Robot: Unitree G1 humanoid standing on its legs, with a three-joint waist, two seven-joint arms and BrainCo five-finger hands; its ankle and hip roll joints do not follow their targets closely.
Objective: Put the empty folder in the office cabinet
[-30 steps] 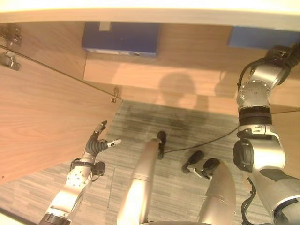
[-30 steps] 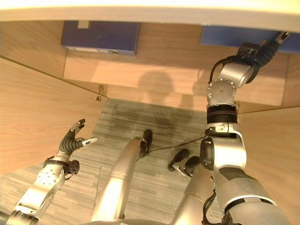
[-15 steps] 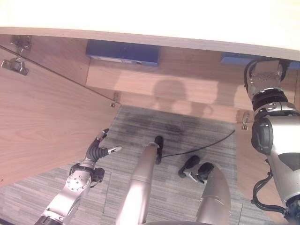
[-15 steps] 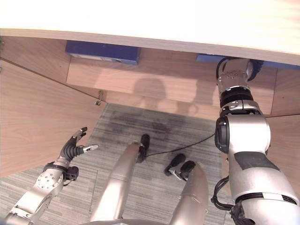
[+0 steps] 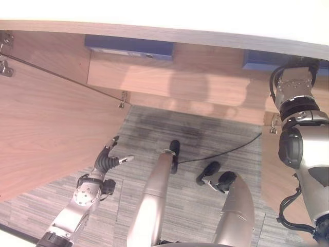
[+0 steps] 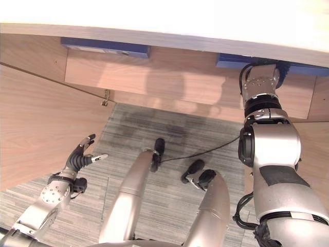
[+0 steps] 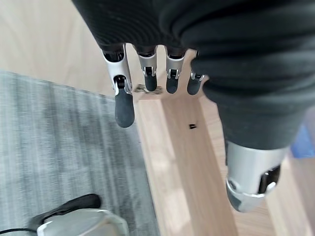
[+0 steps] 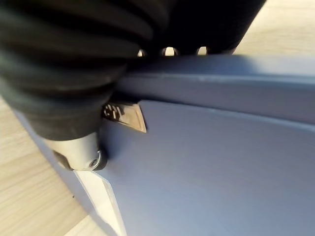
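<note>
Left eye view: another blue folder (image 5: pixel 131 47) upper left in the cabinet (image 5: pixel 180 85); my left hand (image 5: pixel 108 160) released. Right hand (image 8: pixel 74 83) grips the plain blue folder (image 8: pixel 211 167) (upper right, inside the shelf).

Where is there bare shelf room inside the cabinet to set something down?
The widest free stretch of the cabinet shelf lies between the left blue folder and the right blue folder. The right end is crowded: the right hand is at that folder. The left hand hangs open beside the open door.
</note>
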